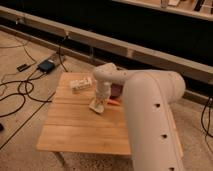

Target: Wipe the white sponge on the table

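The white sponge is a small off-white pad lying tilted on the light-wood table, near the middle of its far half. My gripper comes down onto it from above at the end of the white arm and is shut on the white sponge, pressing it against the planks. The bulky arm fills the right of the view and hides the table's right side.
A longer whitish knobbly object lies near the table's far left corner. Behind the wrist a dark purple round thing peeks out, with a small orange piece beside it. Cables and a black box lie on the floor at left.
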Robot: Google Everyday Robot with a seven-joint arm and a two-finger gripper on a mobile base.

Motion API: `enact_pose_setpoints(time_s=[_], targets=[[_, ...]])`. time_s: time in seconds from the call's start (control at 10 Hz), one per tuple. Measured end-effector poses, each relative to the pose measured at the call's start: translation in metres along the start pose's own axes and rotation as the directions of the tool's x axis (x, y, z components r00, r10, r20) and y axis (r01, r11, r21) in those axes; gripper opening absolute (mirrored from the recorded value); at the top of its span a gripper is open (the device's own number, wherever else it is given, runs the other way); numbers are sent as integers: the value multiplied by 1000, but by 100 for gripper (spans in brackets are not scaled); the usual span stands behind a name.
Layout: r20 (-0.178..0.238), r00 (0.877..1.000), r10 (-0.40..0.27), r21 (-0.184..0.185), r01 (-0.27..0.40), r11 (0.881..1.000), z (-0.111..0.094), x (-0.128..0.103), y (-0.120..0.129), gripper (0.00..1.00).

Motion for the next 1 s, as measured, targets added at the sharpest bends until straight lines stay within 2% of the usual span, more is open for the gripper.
enact_pose_setpoints(time_s=[0.4,0.5,1.0], targets=[[-16,994,-105,-29,104,994,2,-7,52,6],[-31,990,-136,-40,134,990,7,-1,67,6],[-105,966,-238,-63,232,971,31,44,96,6]])
